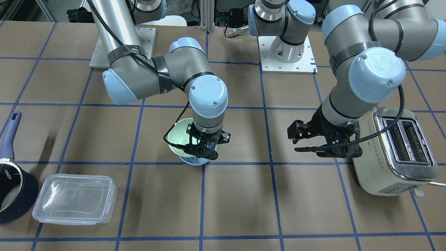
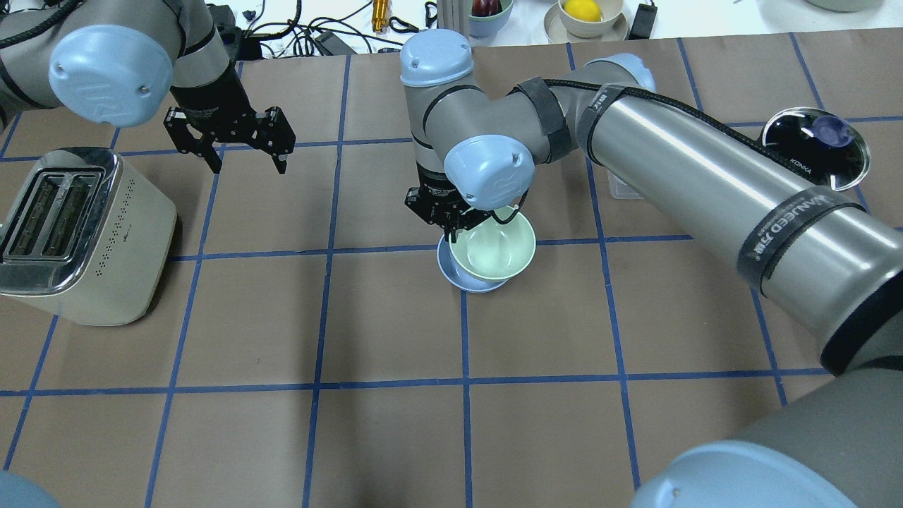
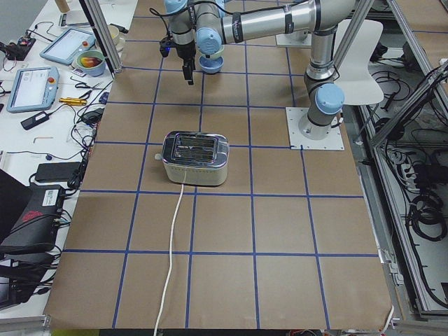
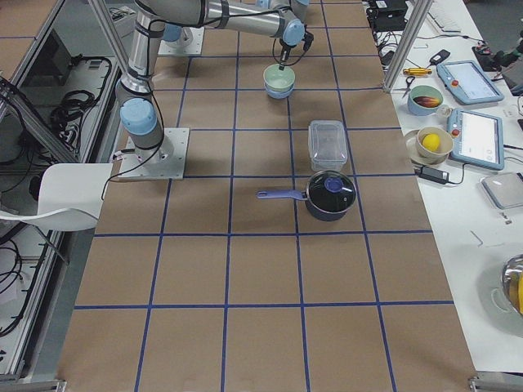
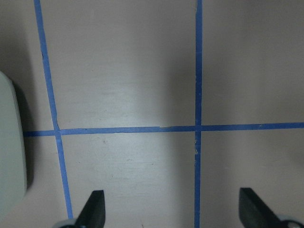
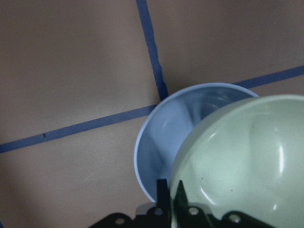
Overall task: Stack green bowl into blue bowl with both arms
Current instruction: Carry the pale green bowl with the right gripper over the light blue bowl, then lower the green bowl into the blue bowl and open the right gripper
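Observation:
The green bowl [image 2: 494, 247] hangs tilted over the blue bowl [image 2: 457, 274], partly inside it and offset to one side. My right gripper [image 2: 451, 220] is shut on the green bowl's rim. The right wrist view shows the fingers [image 6: 164, 192] pinching the green rim [image 6: 242, 161], with the blue bowl [image 6: 164, 137] below. In the front view the green bowl [image 1: 178, 139] sits above the blue bowl [image 1: 195, 160], with the right gripper [image 1: 204, 148] on it. My left gripper [image 2: 243, 152] is open and empty above the table, near the toaster; it also shows in the front view [image 1: 297, 143] and the left wrist view [image 5: 171, 209].
A cream toaster [image 2: 77, 233] stands at the table's left side, at the right in the front view [image 1: 397, 153]. A dark pot with a lid [image 2: 815, 144] and a clear plastic container [image 1: 75, 198] are on the right side. Blue tape lines grid the brown table.

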You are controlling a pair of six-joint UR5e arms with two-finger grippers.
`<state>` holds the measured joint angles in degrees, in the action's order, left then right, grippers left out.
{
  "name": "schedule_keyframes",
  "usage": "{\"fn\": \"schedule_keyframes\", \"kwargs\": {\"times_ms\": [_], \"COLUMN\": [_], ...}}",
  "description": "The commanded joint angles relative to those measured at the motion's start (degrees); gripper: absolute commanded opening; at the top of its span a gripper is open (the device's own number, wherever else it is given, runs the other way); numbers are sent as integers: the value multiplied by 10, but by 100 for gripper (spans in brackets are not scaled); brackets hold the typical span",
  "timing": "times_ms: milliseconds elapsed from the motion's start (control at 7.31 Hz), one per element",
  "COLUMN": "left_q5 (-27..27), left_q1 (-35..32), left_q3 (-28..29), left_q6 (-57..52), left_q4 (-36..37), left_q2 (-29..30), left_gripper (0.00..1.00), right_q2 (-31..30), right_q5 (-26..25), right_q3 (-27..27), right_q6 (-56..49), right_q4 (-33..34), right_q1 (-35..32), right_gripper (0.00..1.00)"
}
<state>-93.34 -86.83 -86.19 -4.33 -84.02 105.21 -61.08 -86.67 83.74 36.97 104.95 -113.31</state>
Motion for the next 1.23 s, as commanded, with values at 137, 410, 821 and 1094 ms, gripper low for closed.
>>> {"fn": "schedule_keyframes", "kwargs": {"times_ms": [137, 410, 821, 1094], "left_q5": [0, -1, -3, -3], "left_q1": [0, -1, -10, -41], "left_q3": [0, 1, 1, 1], "left_q6": [0, 0, 49, 53], "left_q4": [-4, -5, -2, -3], "left_q2": [0, -1, -10, -24], "left_gripper": [100, 100, 100, 100], "right_q2": [4, -8, -72, -149], "right_q5": [1, -3, -40, -42], "right_q3": [-1, -2, -2, -1], "right_q6": [-8, -10, -113, -232], "right_q4": [-2, -6, -48, -140], "right_q1": [-6, -5, 34, 101], "right_gripper": [100, 100, 100, 100]}}
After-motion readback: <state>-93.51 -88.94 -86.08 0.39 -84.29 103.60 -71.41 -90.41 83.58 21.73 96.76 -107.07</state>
